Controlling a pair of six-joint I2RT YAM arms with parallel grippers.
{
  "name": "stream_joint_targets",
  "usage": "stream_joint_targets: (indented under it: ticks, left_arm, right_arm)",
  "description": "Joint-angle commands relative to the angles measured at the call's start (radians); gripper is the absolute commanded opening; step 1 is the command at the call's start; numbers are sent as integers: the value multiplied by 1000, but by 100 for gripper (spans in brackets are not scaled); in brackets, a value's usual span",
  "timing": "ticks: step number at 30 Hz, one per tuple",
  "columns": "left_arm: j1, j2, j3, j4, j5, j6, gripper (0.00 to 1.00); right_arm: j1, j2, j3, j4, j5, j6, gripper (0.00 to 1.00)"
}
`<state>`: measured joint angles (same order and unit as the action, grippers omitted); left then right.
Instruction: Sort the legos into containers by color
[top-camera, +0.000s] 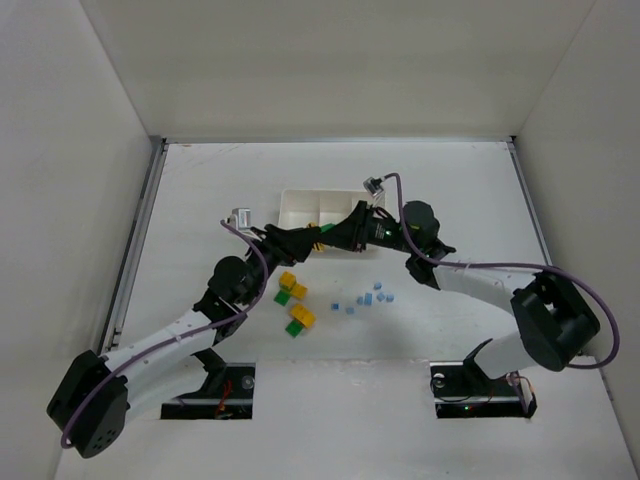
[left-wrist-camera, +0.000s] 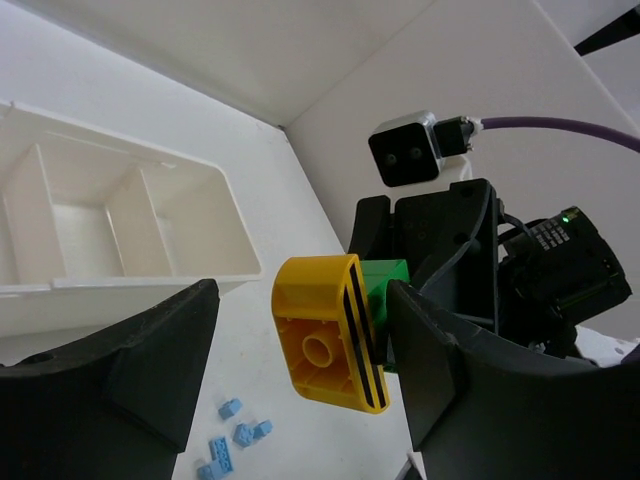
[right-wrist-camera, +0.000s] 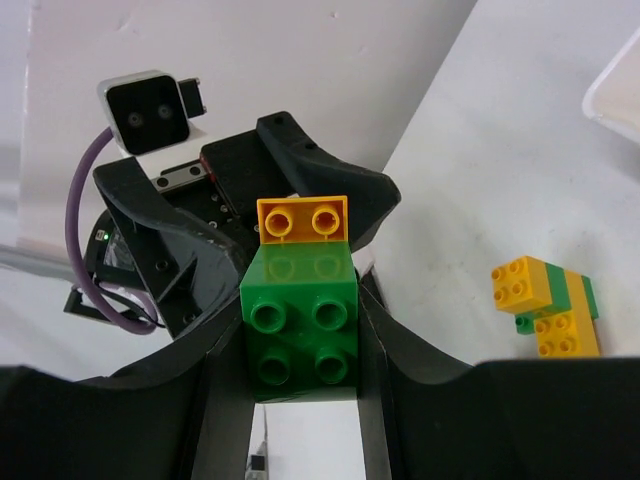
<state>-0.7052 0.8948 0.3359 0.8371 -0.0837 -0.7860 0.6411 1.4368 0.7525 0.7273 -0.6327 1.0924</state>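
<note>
My right gripper (right-wrist-camera: 300, 345) is shut on a green lego (right-wrist-camera: 300, 320) that is joined to a yellow lego (right-wrist-camera: 302, 220). The pair is held in the air in front of the white tray (top-camera: 284, 210). My left gripper (left-wrist-camera: 300, 300) is open, and its jaws stand wide on either side of the yellow lego (left-wrist-camera: 320, 340). The right finger (left-wrist-camera: 430, 350) is close against it and the left finger (left-wrist-camera: 160, 350) is clear of it. The green lego (left-wrist-camera: 385, 280) shows behind. In the top view both grippers meet at the pair (top-camera: 318, 231). The tray's three compartments (left-wrist-camera: 150, 195) look empty.
Yellow-green pairs (top-camera: 291, 288) (top-camera: 300, 319) lie on the table near the left arm and show in the right wrist view (right-wrist-camera: 548, 300). Several tiny light blue pieces (top-camera: 366, 299) lie right of them and below the held pair (left-wrist-camera: 235, 435). White walls enclose the table.
</note>
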Motion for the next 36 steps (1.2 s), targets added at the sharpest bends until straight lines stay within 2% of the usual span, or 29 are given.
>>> stream_joint_targets:
  ticks: [1,9,16,18,23,26,28,32,36]
  left_arm:
    - [5,0,26,105,-2,-36,63]
    - [2,-2,11,118,-50,-67,43]
    - [-9,10,8,152,-56,-88,36]
    - [-9,15,6,164,-51,-96,31]
    - [-9,10,2,154,-54,-98,19]
    - [-6,9,-3,140,-56,-98,17]
    - [-3,3,-3,128,-56,-98,16]
    - [-1,-11,-5,111,-56,-98,16]
    - [3,-30,-5,91,-54,-101,16]
  right_arm:
    - [1,25,5,168,-33,69,29]
    - [-5,63,-7,274,-24,149,31]
    - [-1,114,-7,331,-16,199,33]
    - [-1,123,-8,343,-9,210,37]
    - [-5,119,-22,354,16,210,54]
    - [-13,106,-25,356,24,198,66]
    - [-21,103,-27,356,28,190,69]
    - [-36,112,-27,356,33,184,69]
    - [-53,129,-35,395,34,193,63]
